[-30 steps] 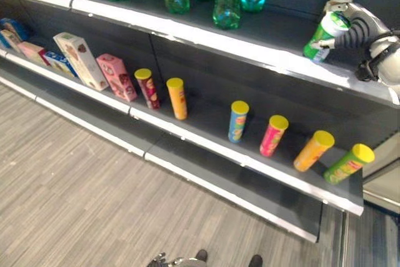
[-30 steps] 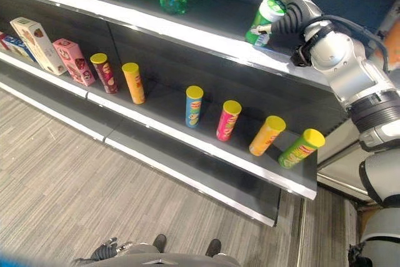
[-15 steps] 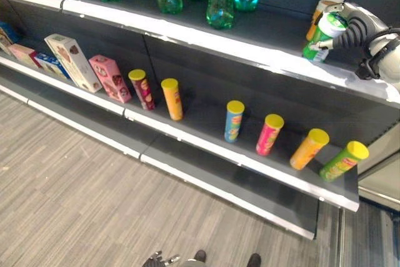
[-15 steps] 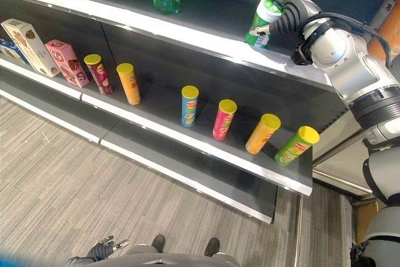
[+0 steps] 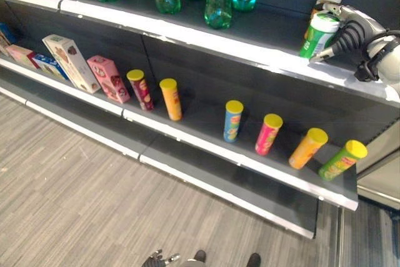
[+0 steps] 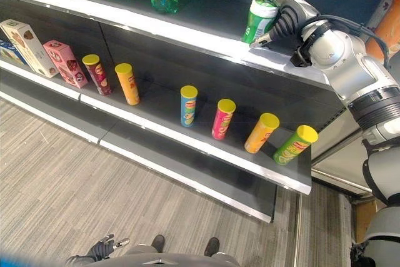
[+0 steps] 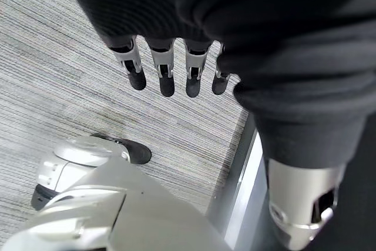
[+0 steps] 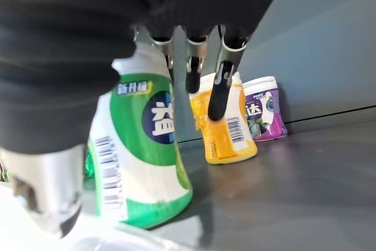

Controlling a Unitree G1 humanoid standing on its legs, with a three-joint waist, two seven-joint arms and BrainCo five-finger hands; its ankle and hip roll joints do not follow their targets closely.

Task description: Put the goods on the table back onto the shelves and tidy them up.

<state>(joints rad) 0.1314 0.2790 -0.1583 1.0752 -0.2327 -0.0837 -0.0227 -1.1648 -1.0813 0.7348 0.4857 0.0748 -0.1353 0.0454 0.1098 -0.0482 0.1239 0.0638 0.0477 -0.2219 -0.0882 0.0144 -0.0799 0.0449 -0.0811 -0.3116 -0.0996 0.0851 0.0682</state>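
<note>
The green bottle [image 6: 259,21] is standing upright on the top shelf [image 6: 187,26], close to its front lip and toward the shelf's right end, with an orange bottle [image 8: 226,124] and a purple bottle [image 8: 264,109] sitting just behind it by the back wall. The right hand [image 6: 284,20] is hanging right beside it at about 3 o'clock in the right eye view, and its fingers [image 8: 218,89] are looking straight and spread, with the thumb low near the base, so the bottle appears to be resting on its own; whether any finger is touching the label I cannot tell. The main risk, as I judge it, is the bottle tipping: the hand is sitting so near that a careless retreat could be snagging the cap or body and sending it over the lip onto the chip cans [image 6: 261,132] on the shelf below at 6 o'clock. A push inward could also be knocking the orange bottle back into the purple one. The left hand [image 7: 170,69] is hanging idle over the floor [image 5: 75,198], fingers relaxed and holding nothing.
</note>
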